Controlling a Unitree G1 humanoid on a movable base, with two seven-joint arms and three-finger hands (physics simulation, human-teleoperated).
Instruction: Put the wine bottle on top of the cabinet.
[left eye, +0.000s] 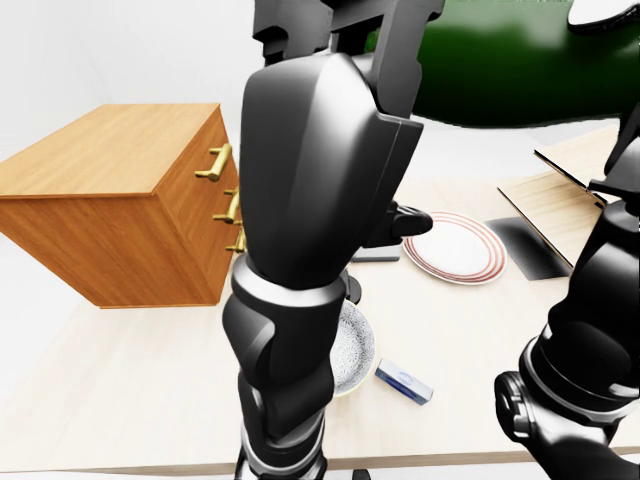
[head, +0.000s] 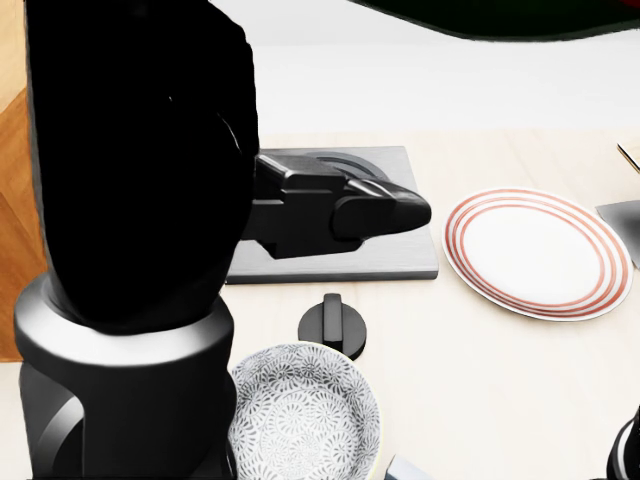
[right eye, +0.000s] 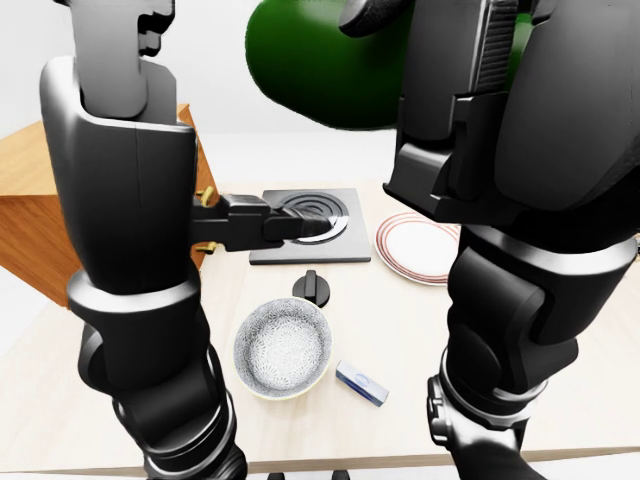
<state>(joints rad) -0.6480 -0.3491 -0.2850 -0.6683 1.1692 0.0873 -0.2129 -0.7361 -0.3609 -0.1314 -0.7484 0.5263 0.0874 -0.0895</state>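
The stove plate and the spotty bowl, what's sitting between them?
A black knob sits on the table between the stove plate and the bowl, as the head view shows.

A light wooden table (head: 500, 400) holds everything. On its left side in the left-eye view sits a brown cabinet (left eye: 110, 205) with gold handles. A grey square burner (head: 400, 250) lies near the middle, with a black knob (head: 333, 325) just below it. A patterned bowl (head: 300, 415) sits below the knob. A red-ringed plate (head: 535, 250) lies to the right. A small blue box (right eye: 362, 383) lies beside the bowl.
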